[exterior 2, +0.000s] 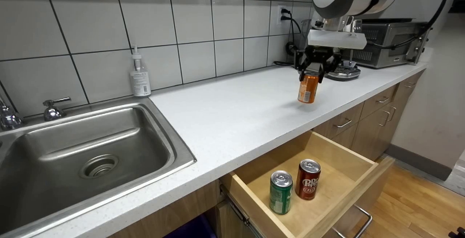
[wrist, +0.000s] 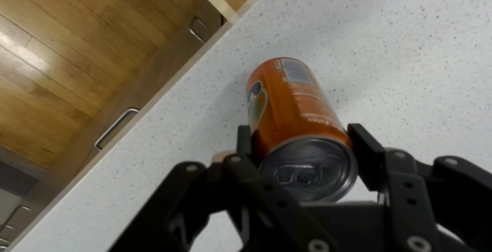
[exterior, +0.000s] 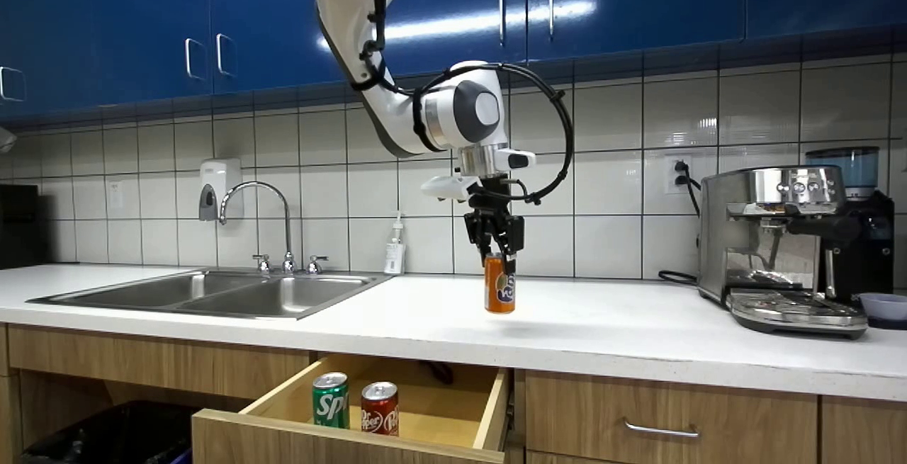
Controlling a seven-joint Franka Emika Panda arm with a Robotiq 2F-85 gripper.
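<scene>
The orange can (wrist: pixel 286 105) is glossy metal, the tool (wrist: pixel 301 143) matt, the sink (exterior 2: pixel 109 136) satiny steel, the drawer (exterior 2: pixel 336 187) wood.

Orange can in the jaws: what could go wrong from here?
Slip: the jaws pinch the orange can only near its top, and it appears to hang clear of the counter, so it might drop.
Collision: the drawer stands open below counter level; a low move that way could catch its front.
Tipping: the green can and Dr Pepper can stand upright, close together inside, so a bump might knock one into the other.
</scene>
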